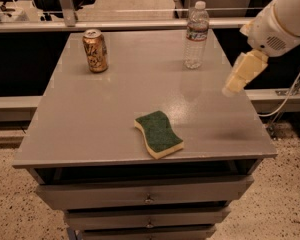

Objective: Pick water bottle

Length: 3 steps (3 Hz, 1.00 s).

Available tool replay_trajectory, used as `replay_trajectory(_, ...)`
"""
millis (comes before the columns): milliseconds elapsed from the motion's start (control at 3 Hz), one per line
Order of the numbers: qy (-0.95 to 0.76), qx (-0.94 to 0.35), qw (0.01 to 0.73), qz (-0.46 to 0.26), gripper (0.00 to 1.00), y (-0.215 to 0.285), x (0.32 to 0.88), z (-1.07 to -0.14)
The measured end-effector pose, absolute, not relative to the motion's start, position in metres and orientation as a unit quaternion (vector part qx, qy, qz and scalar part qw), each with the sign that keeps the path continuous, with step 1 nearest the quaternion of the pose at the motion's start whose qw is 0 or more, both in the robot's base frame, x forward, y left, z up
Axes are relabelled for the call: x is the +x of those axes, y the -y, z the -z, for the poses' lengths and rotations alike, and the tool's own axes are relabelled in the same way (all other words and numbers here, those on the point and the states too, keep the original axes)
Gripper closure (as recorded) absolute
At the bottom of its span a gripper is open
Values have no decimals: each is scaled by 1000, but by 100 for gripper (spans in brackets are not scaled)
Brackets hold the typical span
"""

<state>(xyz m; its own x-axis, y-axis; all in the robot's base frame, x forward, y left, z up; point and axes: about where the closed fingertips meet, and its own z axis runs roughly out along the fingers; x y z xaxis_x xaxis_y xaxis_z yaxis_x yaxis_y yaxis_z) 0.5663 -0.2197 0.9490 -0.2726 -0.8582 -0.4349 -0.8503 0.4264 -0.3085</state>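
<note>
The water bottle (196, 35) stands upright at the far right of the grey table (90, 114). It is clear and ribbed, with a white cap and a white-red label band. My gripper (235, 84) hangs from the white arm over the table's right edge, to the right of the bottle and nearer the camera. It is apart from the bottle and holds nothing that I can see.
A gold drink can (95, 50) stands at the far left of the table. A green and yellow sponge (158, 133) lies near the front edge. Drawers sit below the tabletop. A metal rail runs behind the table.
</note>
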Motion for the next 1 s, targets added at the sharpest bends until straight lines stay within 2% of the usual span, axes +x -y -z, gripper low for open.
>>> replay_trajectory(1000,-775,-398,483,-85,0,214,688,-945)
